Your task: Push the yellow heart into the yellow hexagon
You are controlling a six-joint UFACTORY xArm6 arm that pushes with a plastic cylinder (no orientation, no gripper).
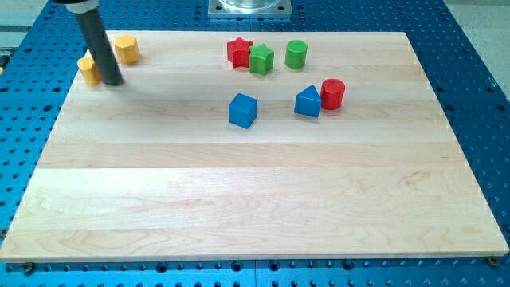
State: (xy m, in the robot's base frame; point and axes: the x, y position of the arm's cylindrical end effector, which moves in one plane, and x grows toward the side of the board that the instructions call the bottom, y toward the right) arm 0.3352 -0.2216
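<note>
Blocks are sitting on a pale wooden tabletop [255,199], with the two yellow ones in the far left corner. My tip [114,82] is resting on the wood just right of the yellow heart [88,70], touching or nearly touching it and partly hiding it, while the yellow hexagon [127,49] is lying a little farther and to the right, just beyond the rod. The end effector is a plain rod with nothing to open or close, so it is grasping nothing. I am judging the risk as high here: the tip is standing between the heart and the hexagon, so a push from this side would be sending the heart leftward off the nearby edge. Which way the heart is pointing, and its long axis, cannot be made out behind the rod. Red, green and blue blocks are sitting well apart to the right.
</note>
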